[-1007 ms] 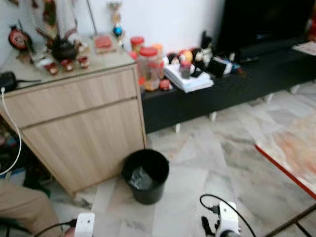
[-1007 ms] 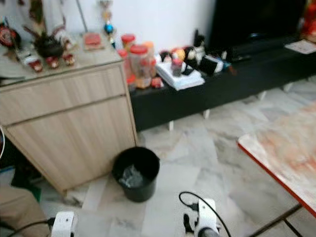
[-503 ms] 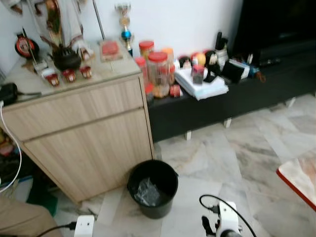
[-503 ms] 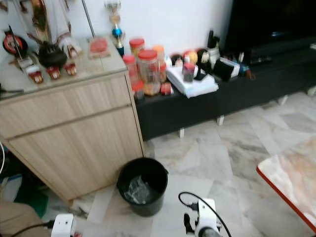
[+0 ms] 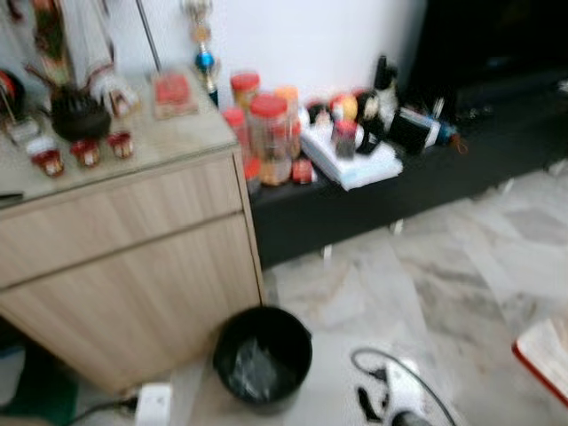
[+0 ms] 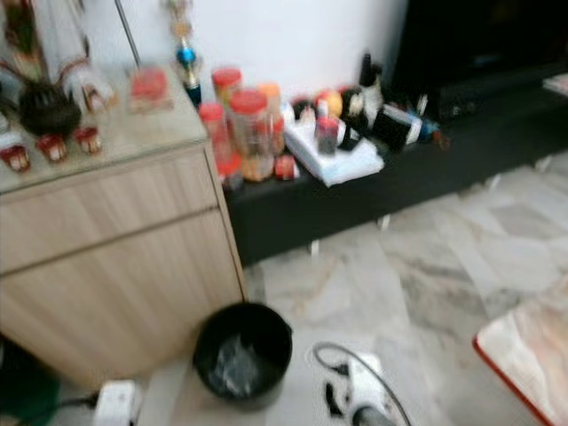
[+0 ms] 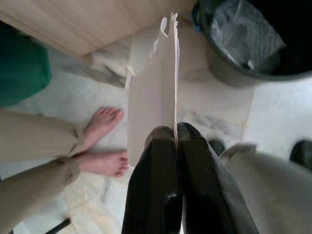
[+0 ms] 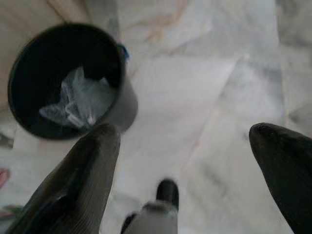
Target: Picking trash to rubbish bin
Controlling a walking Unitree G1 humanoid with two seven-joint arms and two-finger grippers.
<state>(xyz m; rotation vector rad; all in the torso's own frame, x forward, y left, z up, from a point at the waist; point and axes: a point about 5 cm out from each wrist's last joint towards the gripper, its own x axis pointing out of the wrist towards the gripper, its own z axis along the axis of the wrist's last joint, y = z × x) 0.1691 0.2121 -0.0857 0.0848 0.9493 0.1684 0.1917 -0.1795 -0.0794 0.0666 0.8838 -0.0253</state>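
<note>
Floor [image 5: 461,257]: pale marble tiles, blurred in both eye views.
Wooden cabinet [image 5: 133,257]: stood against the white wall, its top crowded with small red cups and a dark pot.
Black low bench [image 5: 417,173]: ran beside the cabinet along the wall, carrying red-lidded jars [image 5: 266,133], a white stack of papers and dark clutter.
Rubbish bin [image 5: 263,355]: black and round, on the floor just in front of the cabinet's front corner; crumpled clear plastic [image 8: 75,105] lay inside it.
Person: bare feet [image 7: 105,141] and tan trouser legs stood on the floor near the bin, seen from the left wrist.
Left gripper [image 7: 175,134]: fingers pressed together, pinching a flat piece of pale cardboard [image 7: 151,92] by its edge; the sheet pointed toward the bin's rim, just beside it but outside the bin.
Right gripper [image 8: 187,141]: fingers spread wide apart, holding nothing, above the floor with the bin just beyond one fingertip [image 8: 100,146].
Table corner [image 5: 546,355]: red-edged, at the right edge of the eye views.
</note>
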